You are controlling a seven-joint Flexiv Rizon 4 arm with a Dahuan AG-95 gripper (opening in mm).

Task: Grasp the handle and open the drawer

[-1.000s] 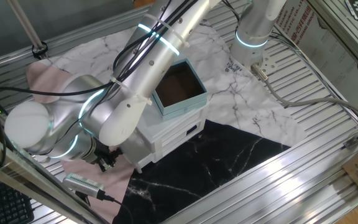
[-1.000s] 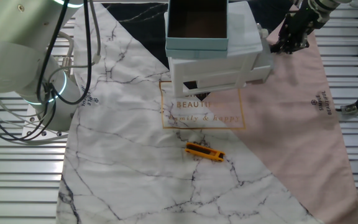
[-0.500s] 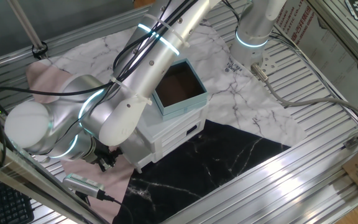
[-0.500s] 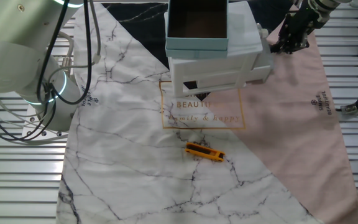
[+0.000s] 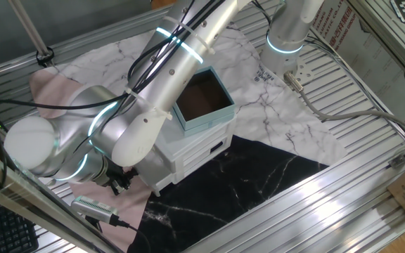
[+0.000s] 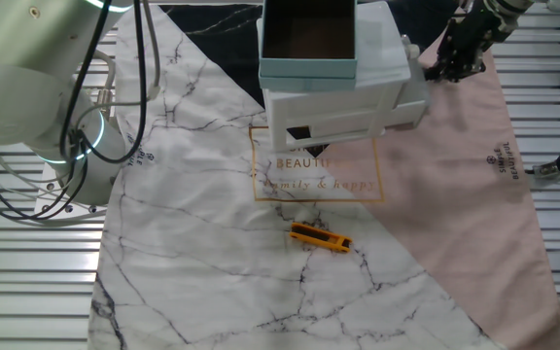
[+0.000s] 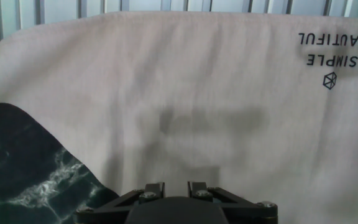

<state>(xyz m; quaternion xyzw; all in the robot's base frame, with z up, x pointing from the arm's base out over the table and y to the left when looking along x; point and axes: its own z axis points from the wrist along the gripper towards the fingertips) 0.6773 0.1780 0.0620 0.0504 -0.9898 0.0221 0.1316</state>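
The small white cabinet (image 6: 338, 112) stands on the cloths, its drawer fronts facing the pink cloth. The lowest drawer (image 6: 411, 110) sticks out a little from that end. My gripper (image 6: 442, 70) is right at that end, level with the drawers. In the one fixed view the gripper (image 5: 120, 183) is mostly hidden under my arm beside the cabinet (image 5: 195, 151). The black handle is hidden in every view. The hand view shows only the finger bases (image 7: 154, 188), a small gap apart, above pink cloth (image 7: 179, 74). I cannot tell whether the gripper holds anything.
A teal box (image 6: 309, 68) with a brown inside sits on the cabinet. A pale knob (image 6: 408, 46) marks the upper drawer. An orange tool (image 6: 319, 237) lies on the marble cloth. A grey device (image 5: 93, 207) lies near the gripper. A second arm's base (image 6: 86, 136) stands at the side.
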